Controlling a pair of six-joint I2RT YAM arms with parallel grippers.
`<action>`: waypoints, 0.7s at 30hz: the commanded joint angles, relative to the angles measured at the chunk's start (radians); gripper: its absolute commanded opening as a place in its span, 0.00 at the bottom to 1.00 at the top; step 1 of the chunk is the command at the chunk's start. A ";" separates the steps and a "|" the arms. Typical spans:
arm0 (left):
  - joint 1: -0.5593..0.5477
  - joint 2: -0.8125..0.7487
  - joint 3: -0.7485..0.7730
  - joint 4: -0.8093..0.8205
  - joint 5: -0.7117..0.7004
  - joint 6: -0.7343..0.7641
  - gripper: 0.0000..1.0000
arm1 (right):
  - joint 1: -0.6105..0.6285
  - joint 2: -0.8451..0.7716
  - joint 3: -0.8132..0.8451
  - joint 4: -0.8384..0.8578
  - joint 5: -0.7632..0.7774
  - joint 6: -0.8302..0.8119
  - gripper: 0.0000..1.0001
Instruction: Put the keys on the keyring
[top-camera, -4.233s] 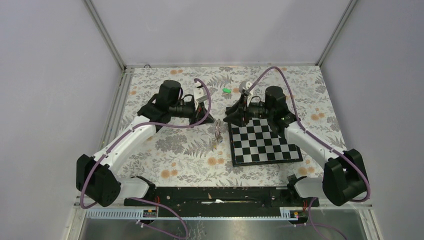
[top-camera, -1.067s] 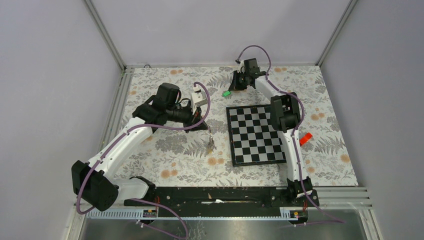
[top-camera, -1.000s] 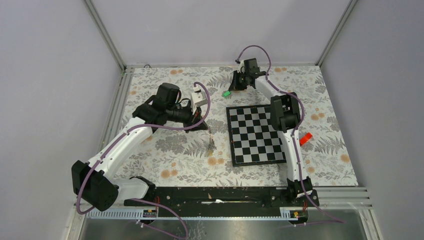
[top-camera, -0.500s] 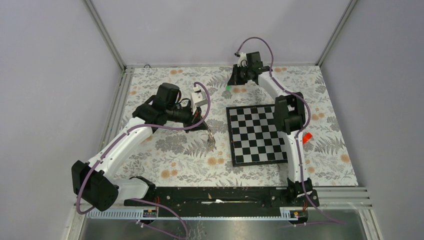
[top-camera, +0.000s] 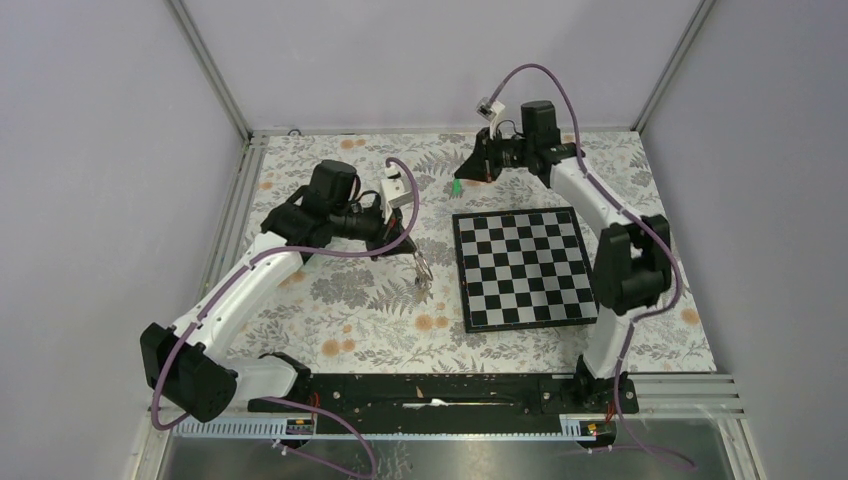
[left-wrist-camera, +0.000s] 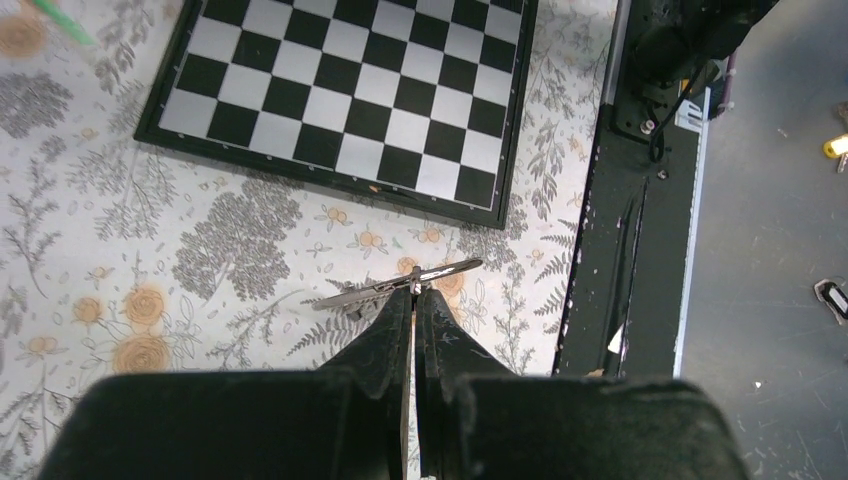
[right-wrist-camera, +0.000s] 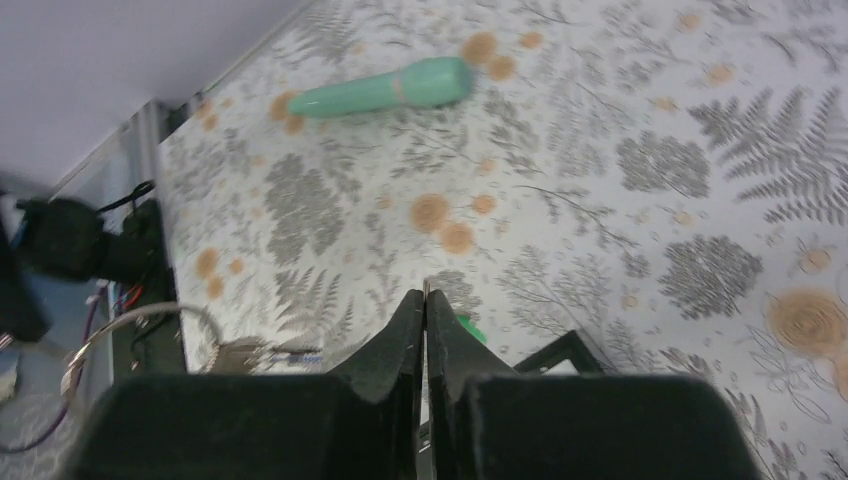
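Keyring (left-wrist-camera: 452, 269) in left claw (left-wrist-camera: 414, 296)

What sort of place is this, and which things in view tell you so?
Probably a robot lab test cell: a left arm and right arm bolted to a rail, plain grey walls in a metal frame, and a floral tablecloth with a chessboard as props.

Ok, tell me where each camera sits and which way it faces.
Top external: above and behind the bases, looking down on the table; both arms show.
Left wrist: looks down past the left end effector, pinching the keyring, to the chessboard.
Right wrist: looks down past the right end effector, holding the green key.
Shared: top and left wrist both show the chessboard.
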 joint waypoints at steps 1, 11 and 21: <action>0.000 0.002 0.086 0.030 0.009 -0.019 0.00 | 0.004 -0.214 -0.121 0.075 -0.249 -0.111 0.00; -0.031 0.063 0.137 0.000 0.057 -0.019 0.00 | 0.020 -0.563 -0.445 0.075 -0.345 -0.309 0.00; -0.098 0.187 0.245 0.001 0.178 -0.124 0.00 | 0.082 -0.768 -0.595 -0.067 -0.230 -0.622 0.00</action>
